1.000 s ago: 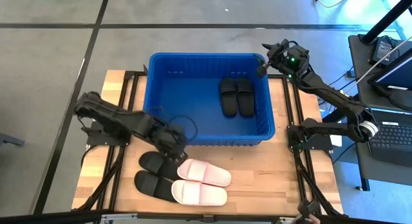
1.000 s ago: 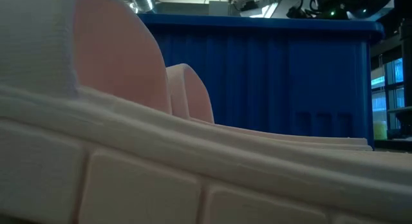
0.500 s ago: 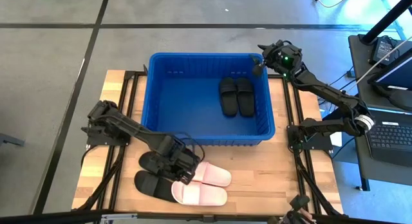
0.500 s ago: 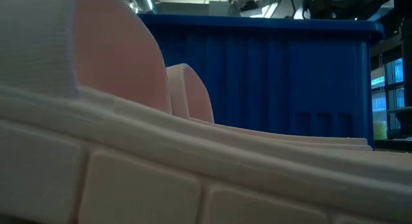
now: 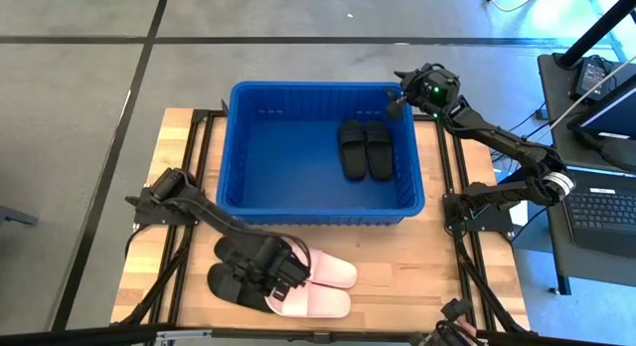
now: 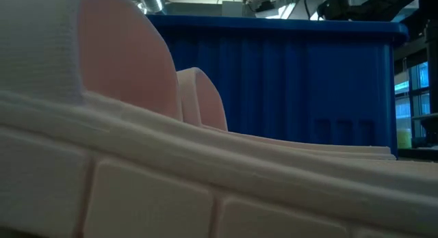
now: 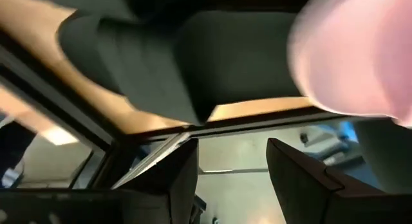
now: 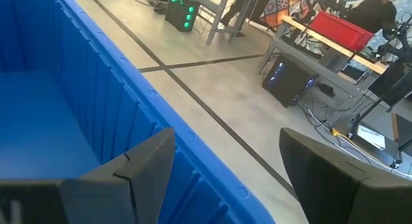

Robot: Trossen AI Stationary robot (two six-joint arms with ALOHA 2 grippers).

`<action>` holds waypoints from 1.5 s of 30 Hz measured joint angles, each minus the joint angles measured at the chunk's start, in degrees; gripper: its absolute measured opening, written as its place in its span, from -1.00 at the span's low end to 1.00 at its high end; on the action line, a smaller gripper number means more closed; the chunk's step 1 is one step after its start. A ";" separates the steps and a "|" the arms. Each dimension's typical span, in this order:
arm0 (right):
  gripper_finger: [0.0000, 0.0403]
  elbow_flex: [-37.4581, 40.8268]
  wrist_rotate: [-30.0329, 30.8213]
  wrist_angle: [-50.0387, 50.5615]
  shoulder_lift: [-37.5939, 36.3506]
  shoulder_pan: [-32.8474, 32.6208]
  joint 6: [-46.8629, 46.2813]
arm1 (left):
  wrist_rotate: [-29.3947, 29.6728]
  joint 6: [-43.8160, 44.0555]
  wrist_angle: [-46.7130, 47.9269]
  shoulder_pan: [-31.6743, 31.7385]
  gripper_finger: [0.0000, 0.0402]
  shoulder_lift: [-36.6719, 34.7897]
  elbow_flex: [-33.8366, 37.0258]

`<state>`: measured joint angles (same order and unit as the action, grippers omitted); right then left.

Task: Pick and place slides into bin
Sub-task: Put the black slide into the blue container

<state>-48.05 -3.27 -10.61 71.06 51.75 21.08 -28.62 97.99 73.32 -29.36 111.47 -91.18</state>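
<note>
Wooden table (image 5: 452, 257), left gripper (image 5: 281, 273) open over slides (image 5: 298, 283)

Grey concrete floor (image 5: 79, 87), dark seams.

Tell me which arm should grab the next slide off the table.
Left. The left gripper is open, low over the black slides and pink slides in front of the bin. The right gripper, also open, sits at the bin's far corner.
</note>
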 joint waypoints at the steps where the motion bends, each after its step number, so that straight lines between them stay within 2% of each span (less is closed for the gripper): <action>1: 0.39 0.00 0.00 -0.25 0.00 0.00 0.00 | 0.22 0.95 0.61 -0.43 -0.12 0.16 0.00; 9: 0.39 0.00 0.00 -2.13 -0.02 -0.01 -0.01 | 0.83 8.11 2.72 -1.90 -0.12 1.64 0.29; 19: 0.39 0.00 0.00 -2.50 -0.02 -0.02 0.00 | 1.18 9.62 2.13 -2.87 -0.12 4.26 0.26; 26: 0.39 0.00 0.00 -2.50 -0.02 -0.02 0.04 | 5.58 11.15 2.58 -2.92 -0.12 4.41 0.26; 45: 0.39 0.00 0.00 -2.43 -0.02 -0.02 0.02 | 0.20 14.43 2.71 -2.94 -0.12 4.41 6.42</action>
<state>-48.05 -3.27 -13.04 71.05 51.72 21.10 -28.41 112.42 76.03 -32.29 115.87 -84.75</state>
